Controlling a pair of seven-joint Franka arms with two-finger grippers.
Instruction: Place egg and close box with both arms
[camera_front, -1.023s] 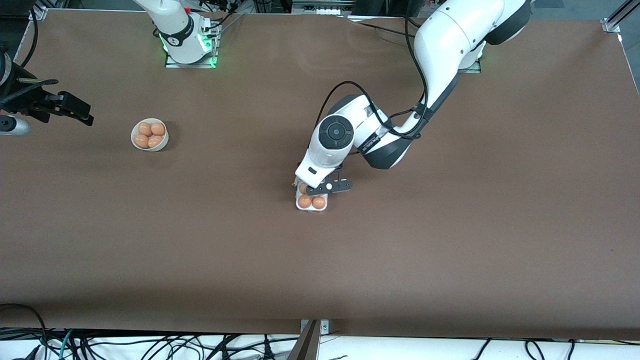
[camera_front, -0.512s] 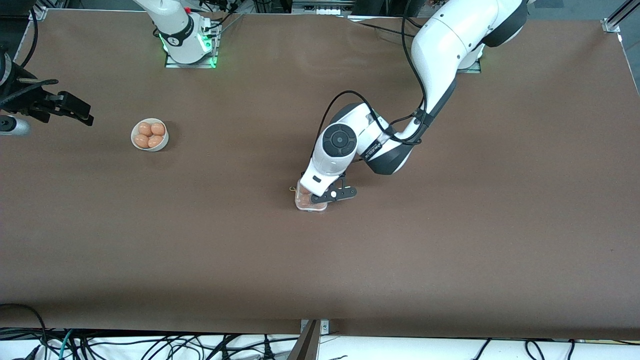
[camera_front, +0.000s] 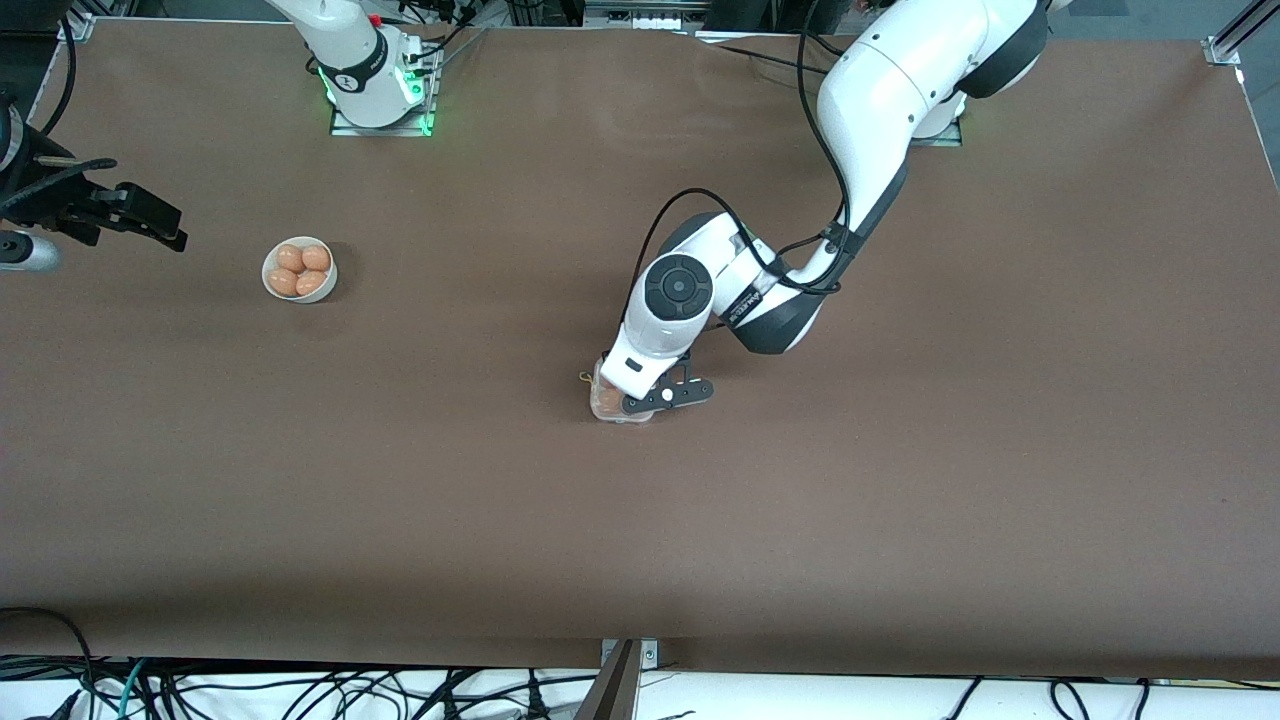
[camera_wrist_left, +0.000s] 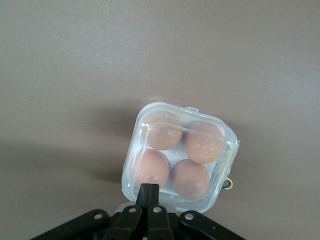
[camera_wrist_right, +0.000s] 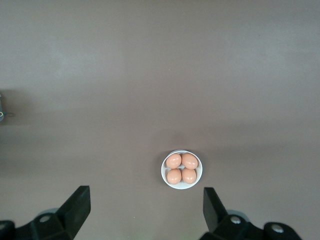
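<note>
A: Left gripper (camera_wrist_left: 148, 192) first. Jaws together, nothing between them, tips pressing on the edge of the clear lid of the box (camera_wrist_left: 180, 155), low centre of the left wrist frame.

B: Box contents?

A: Four eggs, all cells filled, so the egg (camera_wrist_left: 151, 167) counts as placed. Lid is down over them. In the front frame the box (camera_front: 606, 404) sits mid-frame on the counter (camera_front: 900, 480), mostly hidden under the left wrist.

B: So the step is closing?

A: Yes, the press-shut part. Can't tell if the latch has clicked. I'd judge the next move wants a firm straight push down without sliding the box, then a lift straight up.

B: Right gripper?

A: Right gripper (camera_wrist_right: 145, 207) has jaws wide apart, holding nothing, waiting at the upper left edge of the front frame. The bowl (camera_wrist_right: 181, 169) with four spare eggs shows between its fingers in the right wrist frame; in the front frame the bowl (camera_front: 299, 269) is upper left.

B: Left arm pose?

A: Comes from the base at top right, elbow bent, forearm angled down toward mid-frame, wrist pointing down over the box.
</note>
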